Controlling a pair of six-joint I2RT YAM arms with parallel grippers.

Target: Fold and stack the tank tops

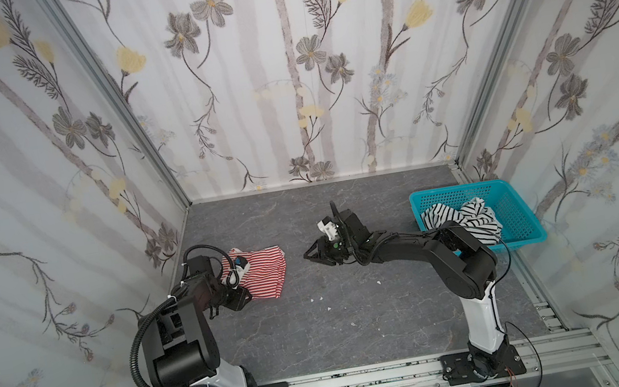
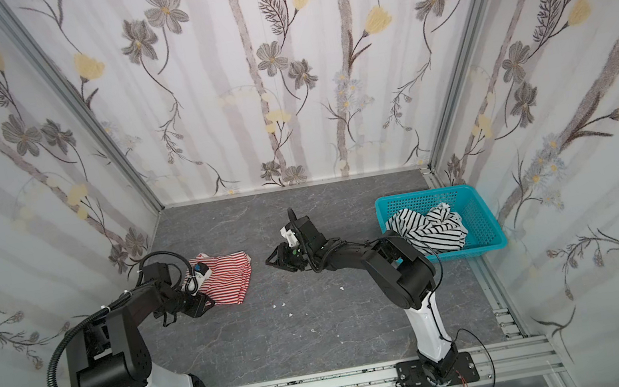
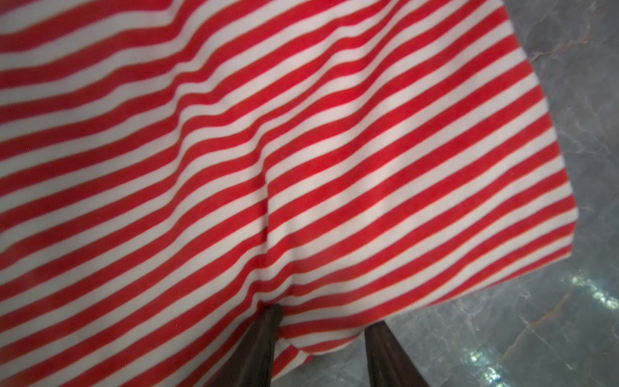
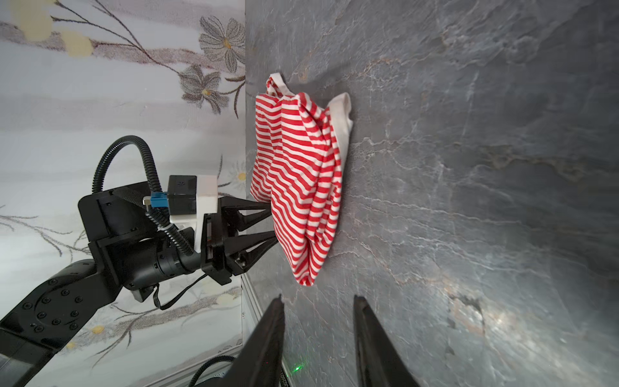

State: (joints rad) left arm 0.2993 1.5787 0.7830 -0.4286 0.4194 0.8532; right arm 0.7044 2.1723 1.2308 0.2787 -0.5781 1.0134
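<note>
At table left, red-and-white striped tank top (image 1: 262,267): folded into a loose bundle on the grey table (image 1: 361,321), probably where the stack will start
Left gripper (image 4: 273,222): jaws apart, straddling the bundle's edge with the tips touching cloth, seemingly to tidy or pinch it
Right gripper (image 4: 317,301): parted and empty, hovering mid-table, clear of the bundle
Black-and-white striped tank top (image 1: 459,217): crumpled in the turquoise mesh basket (image 1: 450,192), not yet folded
</note>
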